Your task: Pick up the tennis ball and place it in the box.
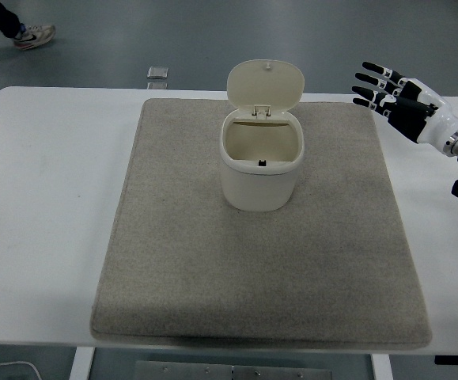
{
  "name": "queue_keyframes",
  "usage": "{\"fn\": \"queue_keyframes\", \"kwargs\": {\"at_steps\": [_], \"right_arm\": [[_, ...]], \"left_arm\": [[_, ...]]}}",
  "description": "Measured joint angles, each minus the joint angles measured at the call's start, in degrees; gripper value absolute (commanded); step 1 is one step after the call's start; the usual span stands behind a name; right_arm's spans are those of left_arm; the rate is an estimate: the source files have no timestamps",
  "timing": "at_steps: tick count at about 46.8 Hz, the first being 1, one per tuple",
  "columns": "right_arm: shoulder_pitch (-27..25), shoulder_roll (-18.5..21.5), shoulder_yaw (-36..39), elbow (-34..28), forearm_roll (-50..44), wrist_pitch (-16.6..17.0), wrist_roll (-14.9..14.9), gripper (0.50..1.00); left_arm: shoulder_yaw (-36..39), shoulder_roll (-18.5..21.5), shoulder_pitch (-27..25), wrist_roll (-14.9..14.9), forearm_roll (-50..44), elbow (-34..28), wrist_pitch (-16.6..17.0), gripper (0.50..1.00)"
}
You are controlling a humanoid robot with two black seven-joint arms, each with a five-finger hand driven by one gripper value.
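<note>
A cream box stands upright near the middle of the grey mat, its hinged lid flipped up at the back so the inside shows. No tennis ball is visible anywhere in the head view; I cannot tell whether one lies inside the box. My right hand hovers over the table's far right, beyond the mat's corner, fingers spread and holding nothing. The left arm does not show.
The white table carries the mat. A small grey square object lies on the floor beyond the far edge. A person's shoe shows at the top left on the floor.
</note>
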Motion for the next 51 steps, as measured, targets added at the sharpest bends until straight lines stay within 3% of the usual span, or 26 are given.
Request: {"fn": "queue_keyframes", "kwargs": {"at_steps": [27, 31, 51], "right_arm": [[0.4, 0.7, 0.0, 0.1, -0.1, -0.2, 0.2, 0.862], [0.4, 0.5, 0.0, 0.1, -0.1, -0.2, 0.2, 0.911], [0.2, 2.9, 0.1, 0.4, -0.2, -0.1, 0.6, 0.911]], "left_arm": [[0.0, 0.0, 0.0, 0.0, 0.0, 0.0, 0.0, 0.992], [0.0, 0.0, 0.0, 0.0, 0.0, 0.0, 0.0, 0.992], [0.0, 0.0, 0.0, 0.0, 0.0, 0.0, 0.0, 0.992]]}}
